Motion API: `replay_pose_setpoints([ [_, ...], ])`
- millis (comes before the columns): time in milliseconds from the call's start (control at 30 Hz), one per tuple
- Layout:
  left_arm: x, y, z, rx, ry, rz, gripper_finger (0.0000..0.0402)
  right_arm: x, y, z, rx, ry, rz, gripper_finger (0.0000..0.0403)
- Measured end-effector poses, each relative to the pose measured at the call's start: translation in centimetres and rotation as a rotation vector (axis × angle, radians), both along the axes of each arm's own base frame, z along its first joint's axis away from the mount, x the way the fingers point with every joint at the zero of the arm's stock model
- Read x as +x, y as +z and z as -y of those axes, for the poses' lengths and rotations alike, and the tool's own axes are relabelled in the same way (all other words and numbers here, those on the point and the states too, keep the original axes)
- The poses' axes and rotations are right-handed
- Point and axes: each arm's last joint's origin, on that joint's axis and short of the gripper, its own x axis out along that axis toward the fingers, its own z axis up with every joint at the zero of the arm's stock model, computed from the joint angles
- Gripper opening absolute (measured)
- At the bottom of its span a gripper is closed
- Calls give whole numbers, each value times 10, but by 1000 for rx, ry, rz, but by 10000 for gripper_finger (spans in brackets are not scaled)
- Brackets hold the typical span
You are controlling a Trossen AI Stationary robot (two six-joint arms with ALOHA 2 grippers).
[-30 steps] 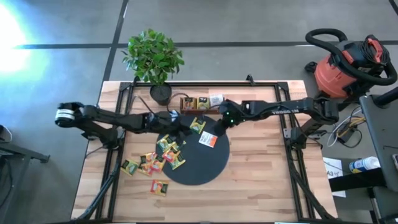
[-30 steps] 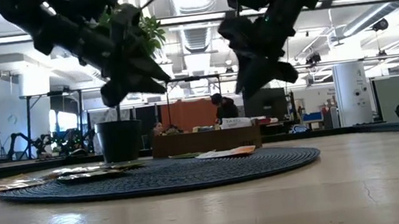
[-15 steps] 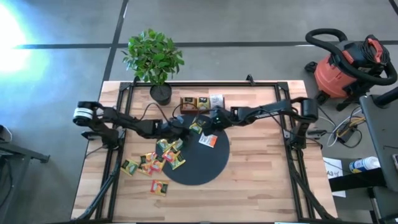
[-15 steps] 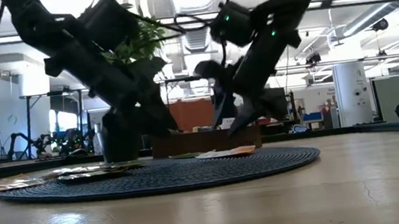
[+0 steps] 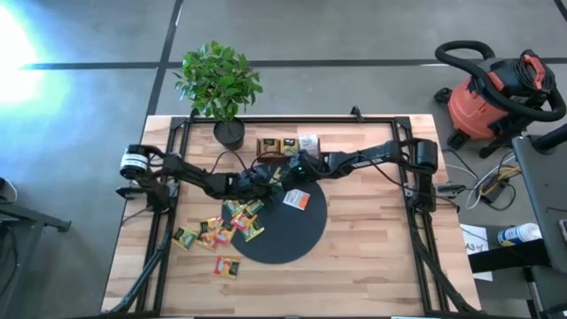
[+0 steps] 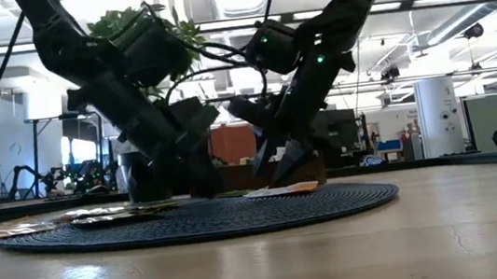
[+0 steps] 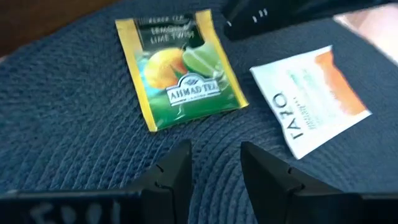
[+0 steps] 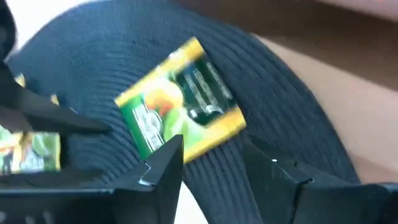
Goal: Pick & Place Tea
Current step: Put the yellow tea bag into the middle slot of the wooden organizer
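A green-and-yellow tea sachet [image 7: 180,68] lies flat on the far part of the black woven disc [image 5: 283,235]. A white-and-orange sachet [image 7: 311,106] lies beside it. My left gripper [image 7: 214,165] hovers low over the disc just short of the green sachet, fingers open. My right gripper [image 8: 214,155] comes at the same sachet [image 8: 180,106] from the other side, also open and tipped down. In the high view the two grippers [image 5: 266,180] [image 5: 288,170] almost meet. More sachets [image 5: 235,221] lie on the disc's left part and on the table [image 5: 186,237].
A brown wooden compartment tray [image 5: 288,146] holding sachets stands just beyond the disc. A potted plant [image 5: 221,84] stands at the far left. One sachet [image 5: 226,266] lies near the front left. Bare wood [image 5: 372,257] stretches to the disc's right and front.
Both grippers have come down toward the far part of the disc and toward each other, tipping further downward. My right gripper's fingers stand farther apart than a second ago. No sachet has moved.
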Motion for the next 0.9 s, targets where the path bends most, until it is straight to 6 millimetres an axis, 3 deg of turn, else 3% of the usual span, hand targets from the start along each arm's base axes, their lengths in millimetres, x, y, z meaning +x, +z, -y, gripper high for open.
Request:
replay_pose_setpoints([
  [233, 1, -2, -1, -11, 14, 2, 113, 2, 1, 15, -20, -19, -9, 158],
  [567, 3, 12, -4, 42, 32, 50, 113, -3, -2, 24, 8, -26, -26, 155],
  [900, 10, -10, -8, 12, 21, 5, 113, 0, -14, 24, 76, 0, -15, 150],
])
